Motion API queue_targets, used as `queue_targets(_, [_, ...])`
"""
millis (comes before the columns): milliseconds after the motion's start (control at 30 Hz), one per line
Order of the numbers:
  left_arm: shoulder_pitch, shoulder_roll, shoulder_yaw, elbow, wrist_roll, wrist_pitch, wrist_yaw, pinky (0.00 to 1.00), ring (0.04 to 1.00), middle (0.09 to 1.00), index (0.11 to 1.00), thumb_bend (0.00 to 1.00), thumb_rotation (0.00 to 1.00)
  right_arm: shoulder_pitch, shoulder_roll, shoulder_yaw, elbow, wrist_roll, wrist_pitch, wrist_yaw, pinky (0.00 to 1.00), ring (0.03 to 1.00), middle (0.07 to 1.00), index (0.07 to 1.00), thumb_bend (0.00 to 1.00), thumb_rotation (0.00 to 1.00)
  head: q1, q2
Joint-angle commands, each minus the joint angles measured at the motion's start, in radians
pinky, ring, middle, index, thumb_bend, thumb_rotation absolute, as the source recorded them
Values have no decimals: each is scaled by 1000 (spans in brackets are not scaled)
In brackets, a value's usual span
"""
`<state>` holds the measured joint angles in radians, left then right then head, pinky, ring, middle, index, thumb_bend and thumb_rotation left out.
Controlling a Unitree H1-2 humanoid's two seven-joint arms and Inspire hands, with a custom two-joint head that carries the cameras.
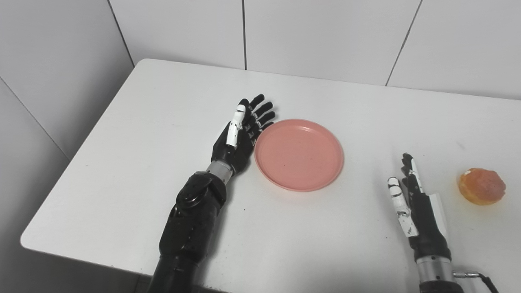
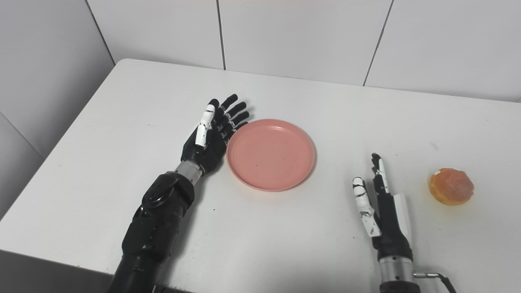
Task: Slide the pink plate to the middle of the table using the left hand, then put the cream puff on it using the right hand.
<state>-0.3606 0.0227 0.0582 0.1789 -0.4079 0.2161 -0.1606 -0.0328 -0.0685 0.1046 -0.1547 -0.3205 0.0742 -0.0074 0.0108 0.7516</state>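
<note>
The pink plate (image 1: 299, 154) lies flat near the middle of the white table (image 1: 142, 134), with nothing on it. My left hand (image 1: 242, 134) stands on edge against the plate's left rim, fingers straight and apart, holding nothing. The cream puff (image 1: 482, 186), golden and round, rests on the table at the right. My right hand (image 1: 411, 199) stands upright and open between plate and puff, a short gap left of the puff and touching neither.
White tiled walls rise behind the table and along its left side. The table's front edge runs close below both forearms. A thin cable (image 1: 476, 276) trails from the right wrist.
</note>
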Motion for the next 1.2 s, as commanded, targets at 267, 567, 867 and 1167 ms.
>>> queue_targets(267, [89, -37, -73, -83, 52, 97, 3, 897, 900, 905, 896, 405, 1000, -4, 29, 28, -10, -7, 49, 14, 963, 988, 1000, 1000, 307, 1000, -45, 15])
queue_targets(567, [126, -54, -84, -111, 37, 125, -7, 900, 901, 911, 912, 399, 1000, -11, 43, 39, -5, -35, 55, 2, 946, 978, 993, 1000, 290, 1000, -90, 22])
queue_targets(867, [131, -51, -69, -101, 23, 123, -11, 913, 909, 916, 917, 417, 1000, -13, 56, 36, -7, -25, 56, -4, 953, 976, 989, 999, 296, 1000, -130, 29])
queue_targets(1167, [135, -51, -67, -84, 14, 116, -19, 919, 912, 913, 911, 408, 1000, -25, 63, 12, -34, -36, 42, -40, 942, 971, 987, 988, 320, 1000, -160, 19])
